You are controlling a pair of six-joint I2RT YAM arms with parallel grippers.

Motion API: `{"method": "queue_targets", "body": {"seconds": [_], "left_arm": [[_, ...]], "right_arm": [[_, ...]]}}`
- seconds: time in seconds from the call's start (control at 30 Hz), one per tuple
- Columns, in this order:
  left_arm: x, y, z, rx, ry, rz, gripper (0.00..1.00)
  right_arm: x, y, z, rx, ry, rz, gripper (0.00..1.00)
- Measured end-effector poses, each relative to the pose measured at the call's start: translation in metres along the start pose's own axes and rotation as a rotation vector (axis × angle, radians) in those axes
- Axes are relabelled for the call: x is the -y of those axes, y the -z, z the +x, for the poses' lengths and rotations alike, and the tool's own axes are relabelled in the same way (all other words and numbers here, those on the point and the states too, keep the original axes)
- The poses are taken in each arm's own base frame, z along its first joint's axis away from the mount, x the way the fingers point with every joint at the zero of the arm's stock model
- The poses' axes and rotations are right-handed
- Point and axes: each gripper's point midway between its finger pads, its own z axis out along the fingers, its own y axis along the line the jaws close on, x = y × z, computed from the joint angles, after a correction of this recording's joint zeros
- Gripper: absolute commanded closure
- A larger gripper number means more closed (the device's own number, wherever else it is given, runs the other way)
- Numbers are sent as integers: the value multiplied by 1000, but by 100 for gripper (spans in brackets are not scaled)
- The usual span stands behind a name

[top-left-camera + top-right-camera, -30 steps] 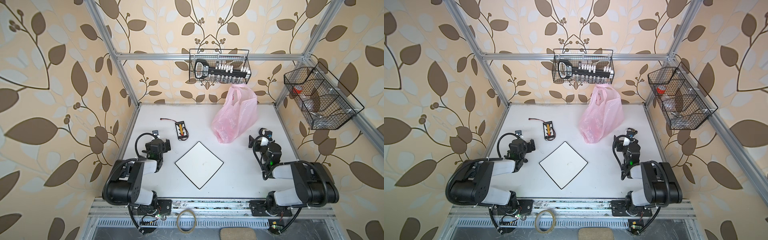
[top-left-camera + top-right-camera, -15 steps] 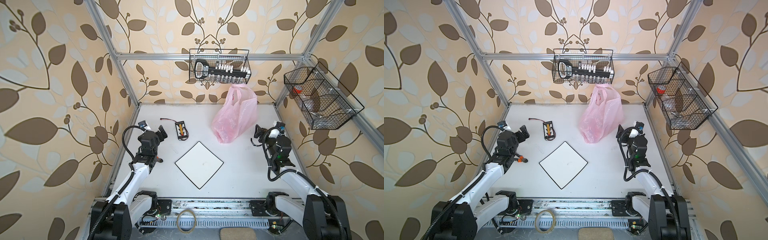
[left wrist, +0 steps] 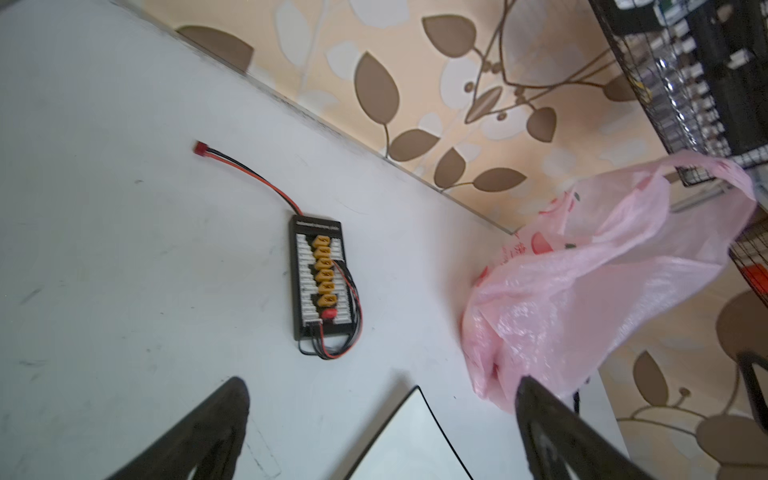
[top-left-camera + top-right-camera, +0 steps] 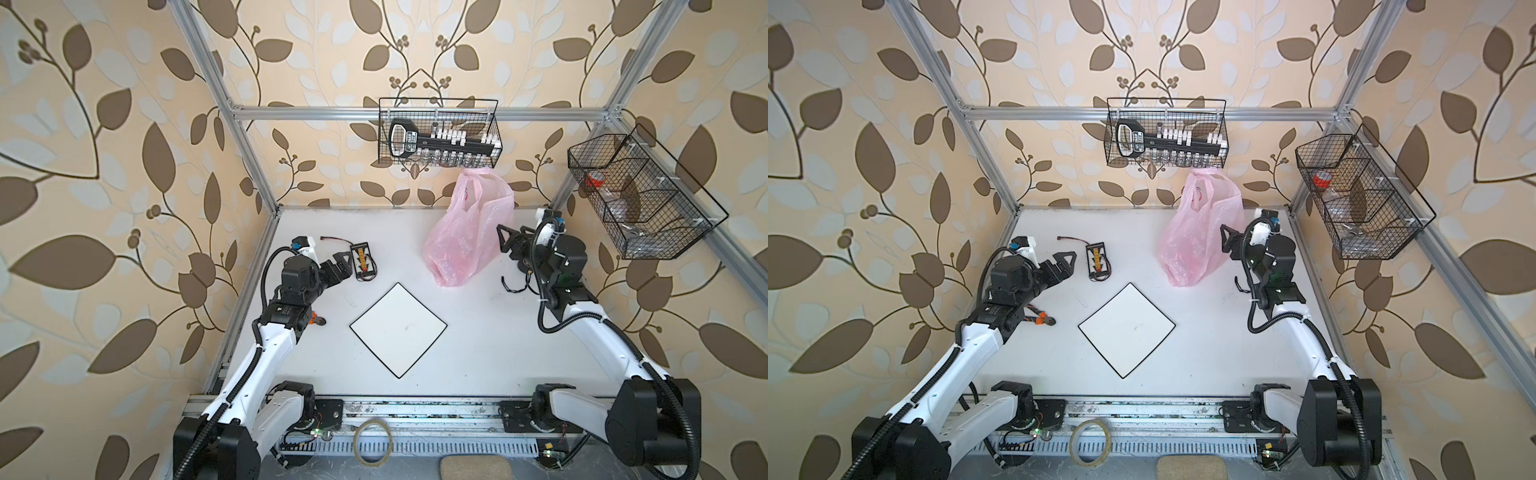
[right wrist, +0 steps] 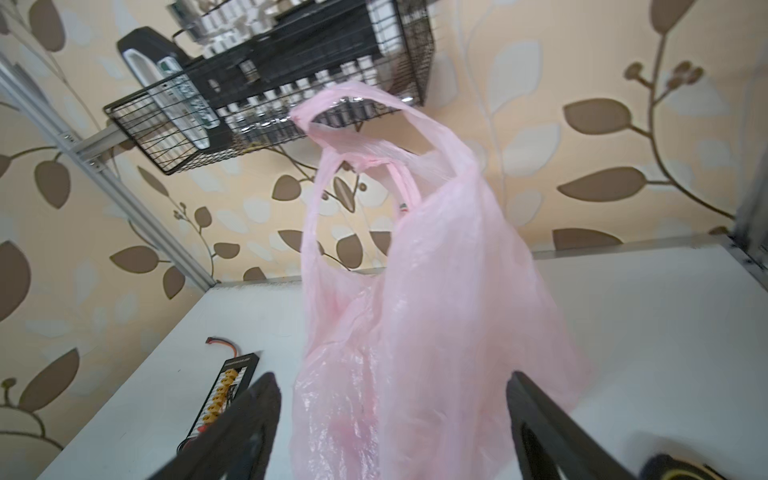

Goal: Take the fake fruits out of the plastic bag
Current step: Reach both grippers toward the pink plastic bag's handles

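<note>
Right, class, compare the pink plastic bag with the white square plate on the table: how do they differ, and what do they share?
The plastic bag is pink, translucent and crinkly; the plate is white and smooth with a black rim. The plastic bag stands upright, handles raised; the plate lies flat. The plastic bag sits back right; the plate is central. Both rest on the table.

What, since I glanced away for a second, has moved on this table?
The left gripper swung out of its tucked pose toward the back and now sits open near the connector board. The right gripper likewise reached out, ending close beside the pink bag, jaws open. Nothing was grasped or released. Bag, board and white plate stayed put.
</note>
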Motion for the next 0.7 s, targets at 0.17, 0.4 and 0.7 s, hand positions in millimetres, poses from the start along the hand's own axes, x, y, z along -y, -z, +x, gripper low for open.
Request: {"method": "queue_targets", "body": {"seconds": [0.17, 0.4, 0.7], "left_arm": [[67, -7, 35, -128, -114, 160, 2], [156, -47, 31, -178, -331, 306, 2], [226, -151, 33, -213, -569, 400, 4]], "right_arm": [[-43, -16, -10, -25, 50, -98, 13], [-28, 3, -5, -37, 64, -4, 4], [-17, 70, 34, -12, -49, 49, 3]]}}
